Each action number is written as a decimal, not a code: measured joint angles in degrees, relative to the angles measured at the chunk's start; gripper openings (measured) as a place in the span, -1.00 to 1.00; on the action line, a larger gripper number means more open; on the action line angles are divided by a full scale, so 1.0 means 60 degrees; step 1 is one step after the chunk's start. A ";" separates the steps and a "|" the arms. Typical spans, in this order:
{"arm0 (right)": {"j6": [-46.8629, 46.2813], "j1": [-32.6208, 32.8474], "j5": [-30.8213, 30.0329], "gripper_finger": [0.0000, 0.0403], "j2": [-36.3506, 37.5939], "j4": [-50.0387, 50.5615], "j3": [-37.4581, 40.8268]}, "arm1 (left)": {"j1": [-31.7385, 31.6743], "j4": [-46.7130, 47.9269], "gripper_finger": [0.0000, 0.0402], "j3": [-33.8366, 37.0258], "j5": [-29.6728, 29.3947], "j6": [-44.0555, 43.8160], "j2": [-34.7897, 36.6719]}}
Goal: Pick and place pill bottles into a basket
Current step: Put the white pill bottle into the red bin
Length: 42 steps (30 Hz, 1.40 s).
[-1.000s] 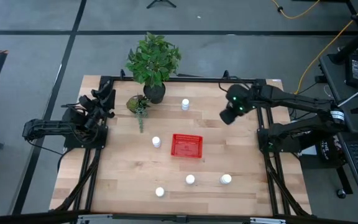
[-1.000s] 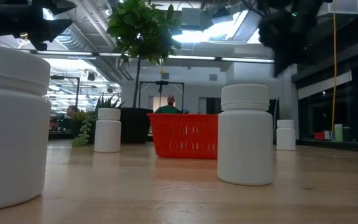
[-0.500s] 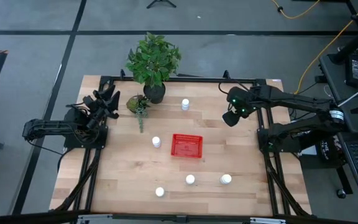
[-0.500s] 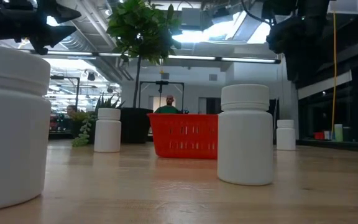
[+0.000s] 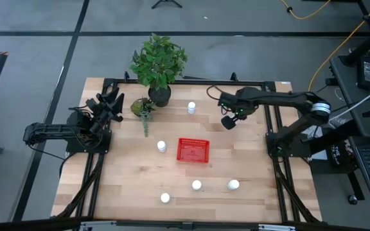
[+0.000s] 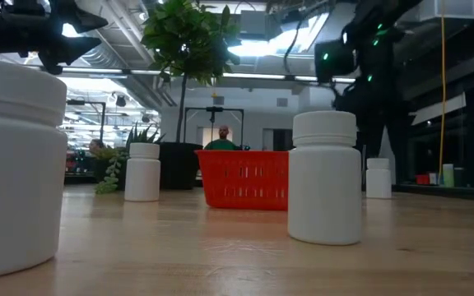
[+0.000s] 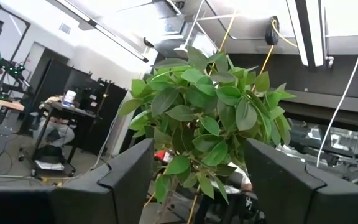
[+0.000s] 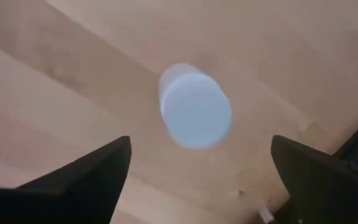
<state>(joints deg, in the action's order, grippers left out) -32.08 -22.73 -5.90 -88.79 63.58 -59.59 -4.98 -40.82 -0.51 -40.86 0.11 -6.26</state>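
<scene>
The right gripper (image 5: 229,122), jaws spread wide and empty, hung right of the pill bottle (image 5: 191,107) at upper centre, above the basket (image 5: 193,151). It needed centring over the cap before descending. The left gripper (image 5: 111,102) waited, open, at left.

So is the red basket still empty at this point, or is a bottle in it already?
Empty, as far as the high view shows: the basket has only red mesh floor inside, and five pill bottles stand on the table around it.

white pill bottles (image 5: 196,185), bright red mesh basket (image 5: 193,151), green leafy plant (image 5: 158,60) in black pot (image 5: 160,97), light wood table (image 5: 133,179), dark arms
</scene>
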 joint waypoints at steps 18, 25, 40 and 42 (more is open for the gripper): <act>0.0397 -0.0113 -0.0002 0.74 -0.0999 -0.0695 0.0004 | -0.0002 0.0265 0.22 -0.0004 -0.0003 -0.0563 0.0000; 0.0393 -0.0250 -0.0001 0.29 -0.0999 -0.0668 0.0001 | -0.0002 0.0284 0.23 -0.0004 -0.0004 -0.0563 0.0000; 0.0680 0.0072 0.0444 -0.26 -0.1021 -0.0562 -0.0916 | -0.0001 0.0401 0.22 -0.0004 -0.0004 -0.0242 -0.0002; 0.0725 0.0286 0.0597 -0.26 -0.1021 -0.0383 -0.1507 | -0.0001 0.0412 0.22 -0.0004 -0.0004 -0.0238 0.0000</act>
<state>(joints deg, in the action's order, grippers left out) -27.73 -21.01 -2.32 -94.91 61.28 -68.63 -4.99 -38.34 -0.54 -40.88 -1.32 -6.26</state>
